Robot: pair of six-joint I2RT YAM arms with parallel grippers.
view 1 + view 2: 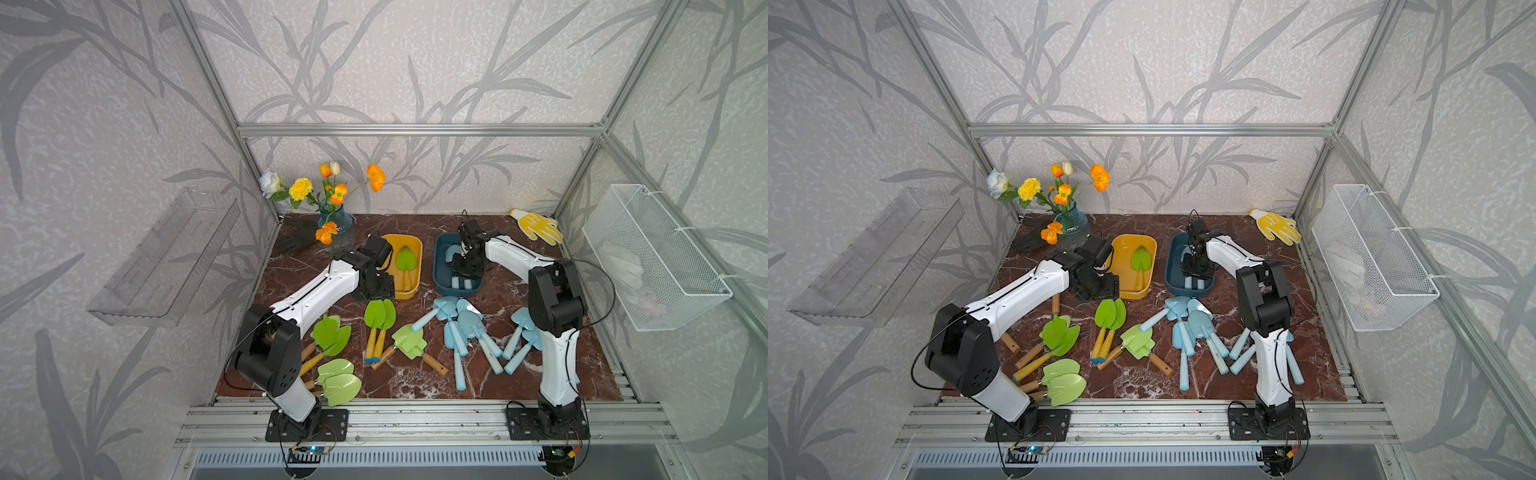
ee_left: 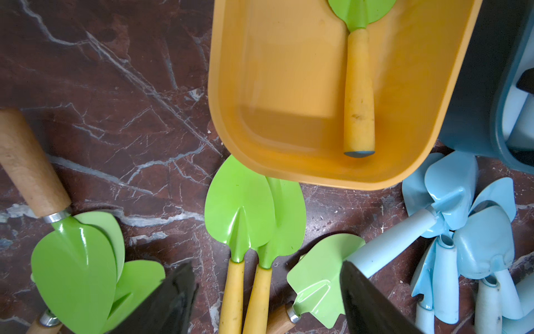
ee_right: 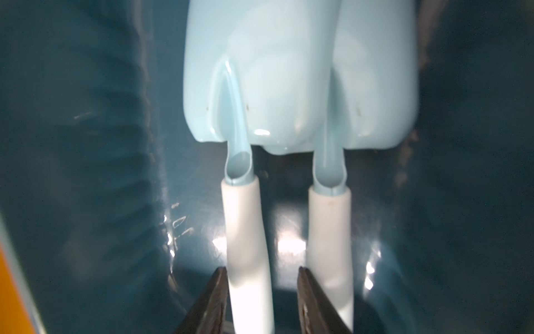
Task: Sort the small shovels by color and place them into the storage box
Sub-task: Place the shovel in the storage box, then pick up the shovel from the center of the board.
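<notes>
My right gripper (image 3: 261, 271) is low inside the dark blue storage box (image 1: 437, 270), where two pale blue shovels lie side by side. Its jaws straddle one shovel's white handle (image 3: 245, 231). One jaw is against it and the other stands apart, so the gripper is open. My left gripper (image 2: 267, 274) hangs open and empty over two green shovels with yellow handles (image 2: 254, 219), beside the yellow storage box (image 1: 419, 266). That box holds one green shovel (image 1: 406, 259). More green shovels (image 1: 332, 336) lie at front left. Several blue shovels (image 1: 465, 328) are piled at front right.
Green shovels with wooden handles lie between the two piles. At the back left stand a vase of flowers (image 1: 334, 224) and a black glove (image 1: 297, 235). A yellow glove (image 1: 538, 226) is at back right. A wire basket (image 1: 652, 257) and a clear shelf (image 1: 166, 257) hang on the side walls.
</notes>
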